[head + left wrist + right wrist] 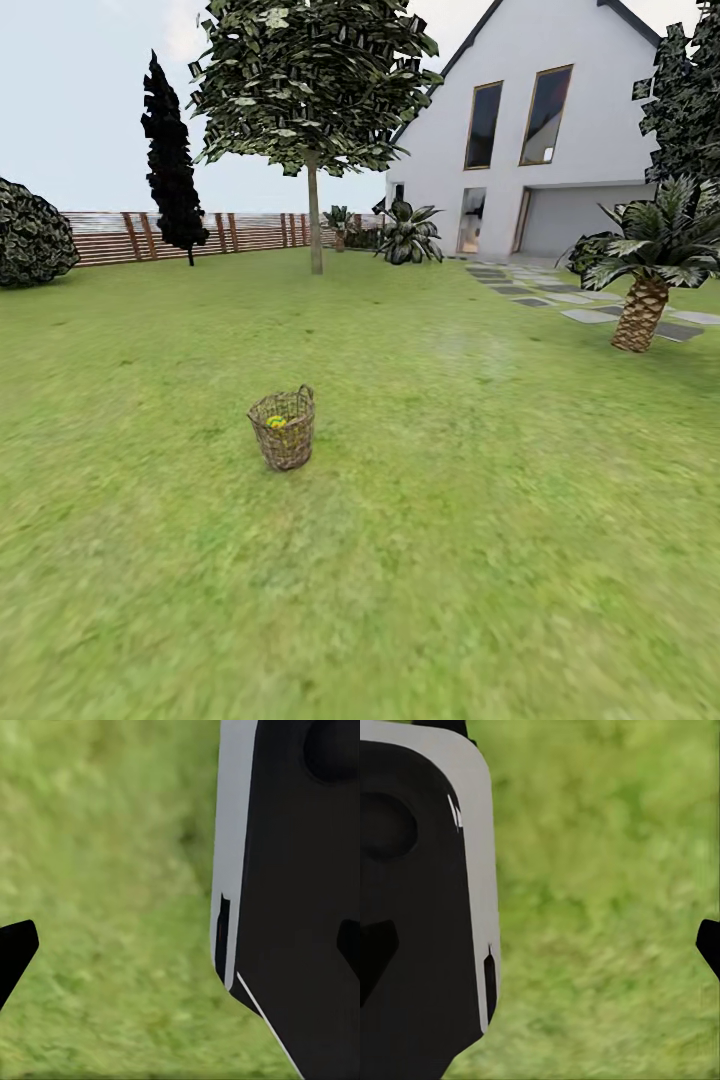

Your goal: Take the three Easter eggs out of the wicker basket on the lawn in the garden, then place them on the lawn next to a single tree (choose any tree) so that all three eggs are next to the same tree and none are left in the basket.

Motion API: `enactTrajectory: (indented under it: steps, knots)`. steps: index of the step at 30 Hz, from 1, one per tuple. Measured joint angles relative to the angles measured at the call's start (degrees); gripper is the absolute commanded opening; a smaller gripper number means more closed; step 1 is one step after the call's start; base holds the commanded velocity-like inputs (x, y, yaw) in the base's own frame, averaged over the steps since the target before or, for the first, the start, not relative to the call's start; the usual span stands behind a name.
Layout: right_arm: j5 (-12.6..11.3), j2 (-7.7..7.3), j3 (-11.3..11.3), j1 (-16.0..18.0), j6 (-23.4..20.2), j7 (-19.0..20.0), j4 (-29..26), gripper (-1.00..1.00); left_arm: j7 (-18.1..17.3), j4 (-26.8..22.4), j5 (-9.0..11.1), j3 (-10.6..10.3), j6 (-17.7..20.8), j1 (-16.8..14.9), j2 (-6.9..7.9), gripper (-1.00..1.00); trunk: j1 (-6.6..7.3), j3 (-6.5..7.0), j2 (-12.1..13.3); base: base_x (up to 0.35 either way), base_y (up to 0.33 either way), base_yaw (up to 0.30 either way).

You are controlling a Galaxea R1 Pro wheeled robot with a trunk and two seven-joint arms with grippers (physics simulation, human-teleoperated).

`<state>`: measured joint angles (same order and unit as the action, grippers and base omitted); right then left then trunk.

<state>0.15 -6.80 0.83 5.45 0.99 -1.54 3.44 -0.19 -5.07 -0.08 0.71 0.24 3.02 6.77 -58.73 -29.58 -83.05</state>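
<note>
Eggs are still sitting in the wicker basket (283, 430), so I judge nothing of the task is done yet: only a yellow-and-green speck of one egg (277, 421) is showing above the rim, and the count inside is hidden by the weave. The basket is standing upright on the lawn (450, 520), ahead of the robot toward eleven o'clock and well apart from it. The tree (315, 215) is rising far beyond, near twelve o'clock. Both wrist views are looking down at blurred grass beside dark robot bodywork; black tips are poking in at the edges of each, so each tool is seeming apart with nothing between, though the fingers are mostly cut off.
</note>
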Motion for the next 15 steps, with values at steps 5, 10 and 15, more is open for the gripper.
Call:
enactTrajectory:
  steps: [5, 10, 15]
  knots:
    - [0.0, 0.01, -0.1, 0.0, 0.2, 0.0, -0.5, 1.0, 0.0, -0.1, 0.0, 0.0, 0.0, 0.0, -0.15, 1.0, 0.0, 0.0, 0.0, 0.0, 0.0, 0.0]
    - [-0.1, 0.17, 0.0, 0.0, 0.4, 0.1, -0.6, 1.0, 0.1, -0.3, 0.1, 0.0, 0.1, 0.0, -0.35, 1.0, 0.0, 0.0, 0.0, 0.036, 0.0, 0.0]
    - [-0.1, 0.1, -0.1, 0.0, 0.4, 0.1, -0.7, 1.0, 0.0, -1.4, 0.2, 0.0, 0.1, 0.0, -0.15, 1.0, 0.03, 0.0, 0.0, 0.303, 0.0, 0.123]
